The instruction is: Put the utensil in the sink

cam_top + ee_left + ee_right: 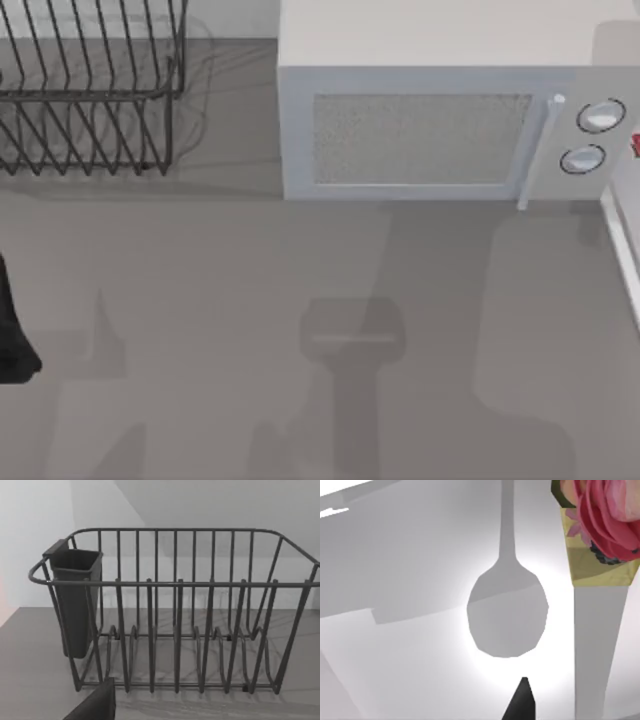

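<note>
Grey table [200, 300], far microwave [440, 120], far-left wire rack [90, 100]. Pale grey spoon [507, 610], round bowl, straight handle. Right gripper [520, 702] grip: cannot tell.

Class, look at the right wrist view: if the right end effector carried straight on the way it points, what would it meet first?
Most likely the spoon, whose bowl lies just ahead of the right end effector's dark fingertip; how far off cannot be told.

text: none readable | labels: none (microwave [440, 120] dials unmarked)
</note>
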